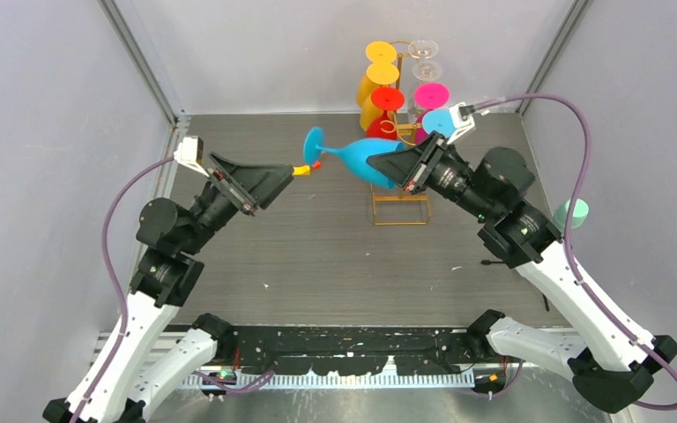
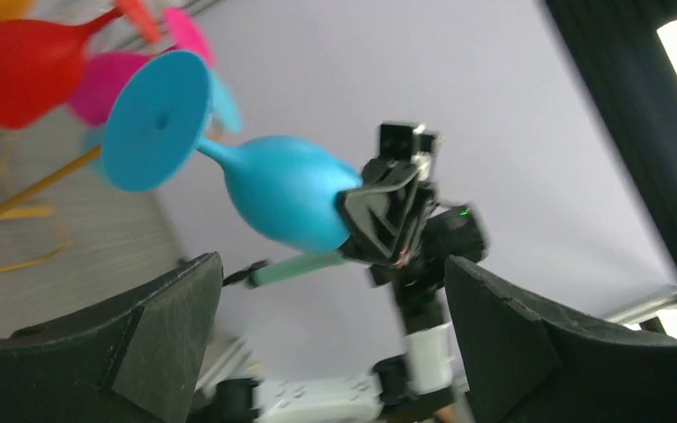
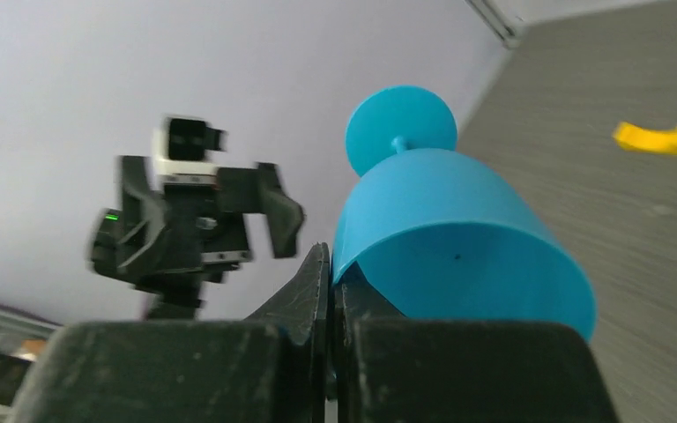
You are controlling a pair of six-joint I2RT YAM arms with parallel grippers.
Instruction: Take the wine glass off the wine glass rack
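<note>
The blue wine glass (image 1: 359, 159) is off the rack (image 1: 400, 222) and up in the air above the surface (image 1: 317, 256), just in front and to the left of the rack's upright. It sits at the tip of my right gripper (image 1: 386, 164), lying on its side: the mouth of the bowl faces my right gripper and the foot points away, toward my left gripper (image 1: 280, 179). The foot is near my left gripper but apart from it. In my left wrist view the foot and bowl hang ahead of my two spread fingers (image 2: 154, 335), and neither finger touches them.

The glass is one solid bright blue all over, not see-through, with a round flat foot, a thin short stem and a deep rounded bowl. Its stem runs roughly level, tilted slightly up toward the foot.

My right gripper is clenched on the rim of the bowl. In my right wrist view the two fingers (image 3: 304, 291) are pressed nearly together with the thin blue wall caught between them, and the rest of the bowl bulges out to one side. My left gripper is spread as wide as it goes and grasps nothing.

Other glasses (image 1: 386, 99) in yellow, red, pink and clear hang on the rack behind.
</note>
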